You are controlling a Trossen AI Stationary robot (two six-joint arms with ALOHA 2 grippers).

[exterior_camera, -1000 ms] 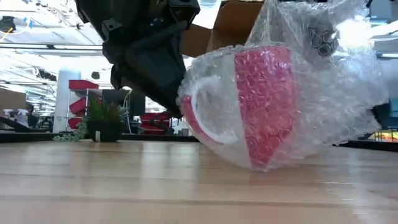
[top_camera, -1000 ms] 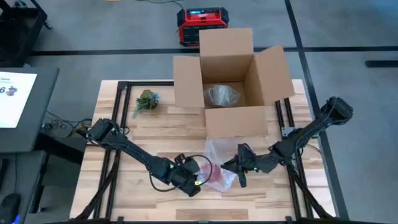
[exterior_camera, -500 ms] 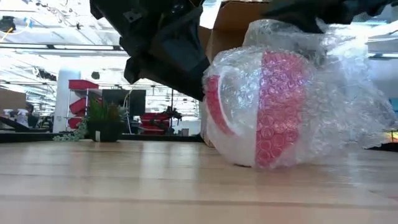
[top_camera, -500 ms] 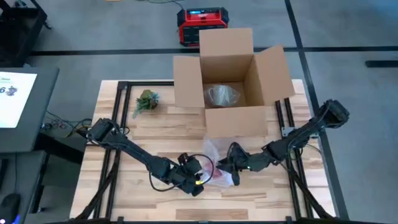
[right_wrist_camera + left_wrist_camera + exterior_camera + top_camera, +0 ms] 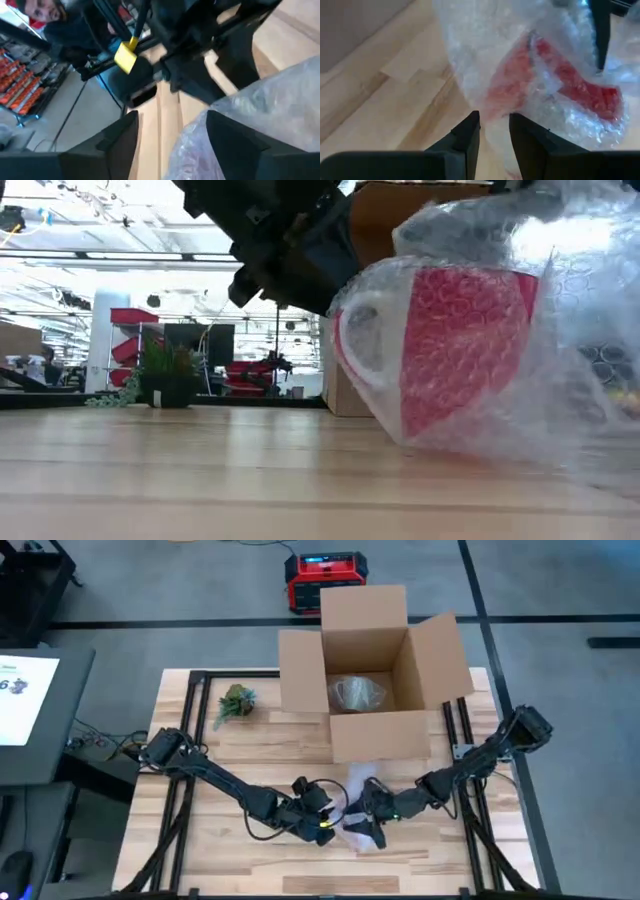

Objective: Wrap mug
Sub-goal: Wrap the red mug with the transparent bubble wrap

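Your left end effector (image 5: 492,131) pinches bubble wrap (image 5: 560,320) round the mug (image 5: 450,340) | right end effector (image 5: 372,818) probably open | table (image 5: 200,850) front bare

Arms: two slender dark, near-black jointed arms, each built of thin straight links between thicker rounded joints.
Shoulder joints: bulkier dark housings, one at the left edge of the table, one at the right edge.
Left claw (image 5: 322,823): blocky black housing with a small yellow-green marking; its two fingers (image 5: 465,137) are flat matte-black blades with squared, bevelled tips.
Right claw (image 5: 374,812): compact black body; its two fingers (image 5: 120,137) are broad, dark and angular, with slanted edges.
Cable: a thin black cable loops beside the left wrist.
Tag: a yellow block marking sits on the far dark arm in the right wrist view.
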